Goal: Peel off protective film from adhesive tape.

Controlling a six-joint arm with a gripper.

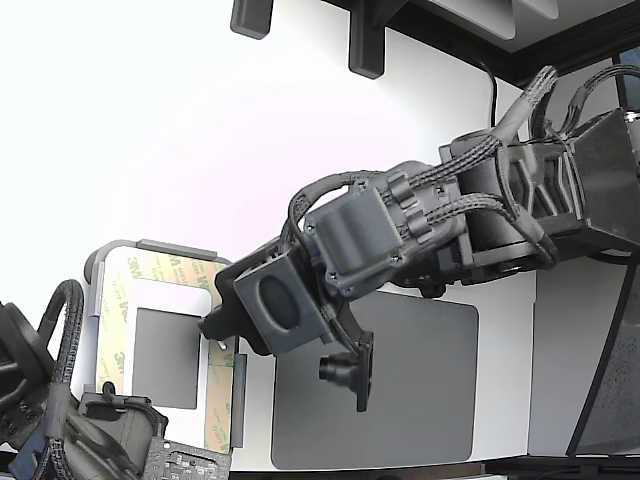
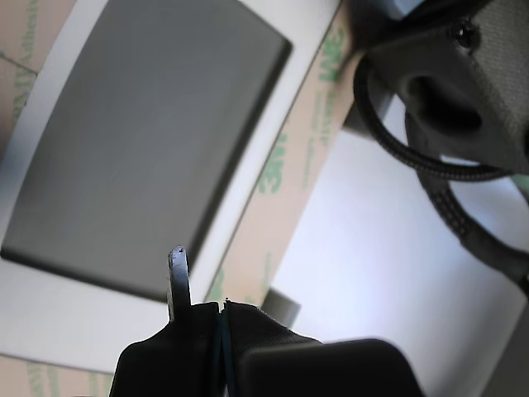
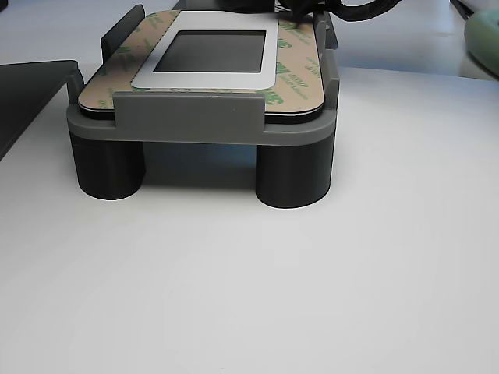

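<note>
The adhesive tape forms a frame around a grey square (image 1: pixel 165 358) (image 2: pixel 140 141) (image 3: pixel 214 51) with a white border (image 2: pixel 66 306). The cream protective film with green logos (image 1: pixel 170 268) (image 2: pixel 289 190) (image 3: pixel 292 70) lies flat on all the strips I see. My gripper (image 1: pixel 210 328) reaches in from the exterior view's right. Its tip is at the white border's right edge, next to the right film strip. In the wrist view the thin tip (image 2: pixel 178 258) shows as one narrow blade with no gap, over the border near the grey square's corner. I see nothing held in it.
The part sits in a light grey fixture (image 3: pixel 203 117) (image 1: pixel 150 247) on dark round legs. A large dark grey mat (image 1: pixel 400 390) lies under my arm. A second arm (image 1: pixel 60 420) (image 2: pixel 446 91) with braided cables stands at the exterior view's lower left.
</note>
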